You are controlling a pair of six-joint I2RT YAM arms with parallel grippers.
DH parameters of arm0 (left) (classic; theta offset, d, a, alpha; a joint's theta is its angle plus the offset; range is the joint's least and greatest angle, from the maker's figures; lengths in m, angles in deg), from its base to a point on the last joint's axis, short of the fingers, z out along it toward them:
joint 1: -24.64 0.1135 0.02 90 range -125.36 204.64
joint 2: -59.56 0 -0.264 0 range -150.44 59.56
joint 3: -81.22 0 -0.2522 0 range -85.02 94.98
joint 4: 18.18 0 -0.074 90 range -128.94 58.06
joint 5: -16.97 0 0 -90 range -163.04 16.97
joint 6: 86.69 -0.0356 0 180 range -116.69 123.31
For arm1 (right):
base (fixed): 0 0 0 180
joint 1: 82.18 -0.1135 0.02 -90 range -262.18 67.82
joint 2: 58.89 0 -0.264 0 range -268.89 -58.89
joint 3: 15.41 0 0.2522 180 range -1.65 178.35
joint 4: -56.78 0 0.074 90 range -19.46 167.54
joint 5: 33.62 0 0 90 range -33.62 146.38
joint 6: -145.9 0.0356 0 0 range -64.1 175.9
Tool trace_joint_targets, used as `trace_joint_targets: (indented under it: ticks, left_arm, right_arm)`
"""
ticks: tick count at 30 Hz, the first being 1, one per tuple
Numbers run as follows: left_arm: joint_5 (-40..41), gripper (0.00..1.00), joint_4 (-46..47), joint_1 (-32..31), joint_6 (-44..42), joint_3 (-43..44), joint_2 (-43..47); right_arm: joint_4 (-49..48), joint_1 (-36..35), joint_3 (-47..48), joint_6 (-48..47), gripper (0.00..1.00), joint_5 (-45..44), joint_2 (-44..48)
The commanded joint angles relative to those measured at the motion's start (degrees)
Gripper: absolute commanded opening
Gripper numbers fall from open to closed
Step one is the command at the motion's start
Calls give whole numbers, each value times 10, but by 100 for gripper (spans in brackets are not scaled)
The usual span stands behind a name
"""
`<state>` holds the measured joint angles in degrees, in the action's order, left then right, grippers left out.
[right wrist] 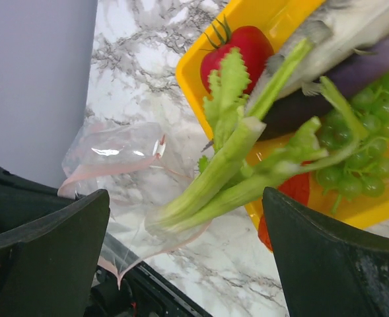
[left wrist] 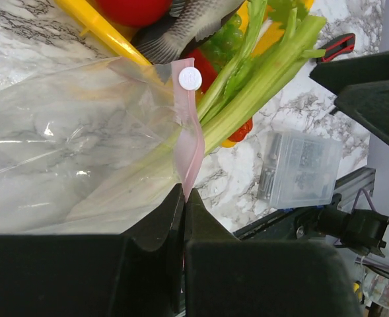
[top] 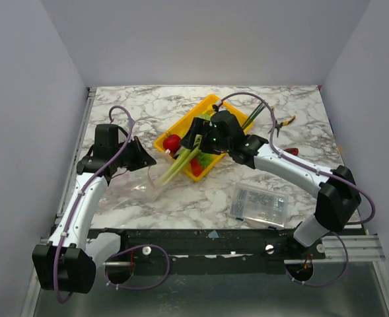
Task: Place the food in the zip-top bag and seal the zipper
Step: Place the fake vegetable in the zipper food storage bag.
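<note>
On marble table (top: 148,112), celery (top: 174,166) points base-first into bag (top: 129,190).

The left gripper (left wrist: 183,193) was closed on the pink zipper (left wrist: 190,142) of the zip-top bag (left wrist: 62,132). The pale end of the celery (left wrist: 260,86) lay inside the bag's mouth. Behind it were the grey fish (left wrist: 187,23), the tomato (left wrist: 135,8) and a yellow tray (left wrist: 102,30). A clear box (left wrist: 300,168) stood at the right.

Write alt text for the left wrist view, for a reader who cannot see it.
The shut left gripper pinches the pink zipper of the clear zip-top bag. Green celery reaches from the yellow tray, which also holds a tomato and a grey fish, into the bag's mouth.
</note>
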<state>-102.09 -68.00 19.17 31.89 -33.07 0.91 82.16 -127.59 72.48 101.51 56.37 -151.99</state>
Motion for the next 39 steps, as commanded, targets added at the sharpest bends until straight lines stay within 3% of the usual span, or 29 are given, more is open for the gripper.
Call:
trace_joint_targets:
  ticks: [1,9,17,21,26,35,37,39]
  left_arm:
    - [-27,0,25,1,3,5,-15]
    - [-23,0,33,1,4,-5,-24]
    - [-43,0,44,1,9,-8,-42]
    - [-41,0,43,1,10,-10,-44]
    - [-37,0,34,1,4,-3,-42]
    - [-33,0,20,1,36,-4,-7]
    - [-34,0,17,1,60,-5,12]
    - [-29,0,13,2,88,-3,29]
  right_arm:
    - [-24,1,-61,38,100,-65,35]
    - [-107,10,-139,135,100,-62,25]
    - [-221,38,-164,181,100,-22,-41]
    - [-250,41,-143,184,95,-4,-83]
    - [-288,41,-128,178,80,18,-122]
    - [-409,37,-197,177,13,65,-62]
    - [-445,37,-228,172,1,61,-24]
    - [-462,37,-243,161,0,60,16]
